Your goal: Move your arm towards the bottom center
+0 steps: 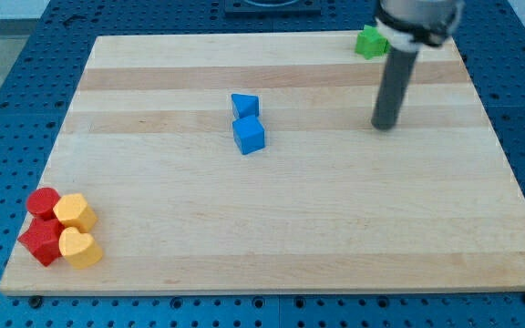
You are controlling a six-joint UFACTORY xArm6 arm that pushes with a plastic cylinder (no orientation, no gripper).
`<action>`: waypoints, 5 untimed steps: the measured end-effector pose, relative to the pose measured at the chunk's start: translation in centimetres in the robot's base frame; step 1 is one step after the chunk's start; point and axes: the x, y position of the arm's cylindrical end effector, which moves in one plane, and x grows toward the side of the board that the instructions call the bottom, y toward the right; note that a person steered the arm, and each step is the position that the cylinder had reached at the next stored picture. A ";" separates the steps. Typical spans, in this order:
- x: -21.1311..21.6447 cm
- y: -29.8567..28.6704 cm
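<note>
Camera view, rod partly hides green block (368, 42)

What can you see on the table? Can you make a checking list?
Surface: wooden board, flat.
Job's things: my tip at the view's upper right, touching no block.
Clutter: blue triangular block touching blue cube near the middle; green block at the top; two red blocks and two yellow blocks clustered at the bottom left.
Grippers: nothing seen.
Cables: nothing seen.
Surroundings: blue perforated table.
</note>
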 end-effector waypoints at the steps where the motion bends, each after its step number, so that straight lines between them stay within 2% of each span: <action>1: 7.3 -2.5; 2: 14.2 -7.6; 3: 18.4 -14.9; 5: 19.4 -25.9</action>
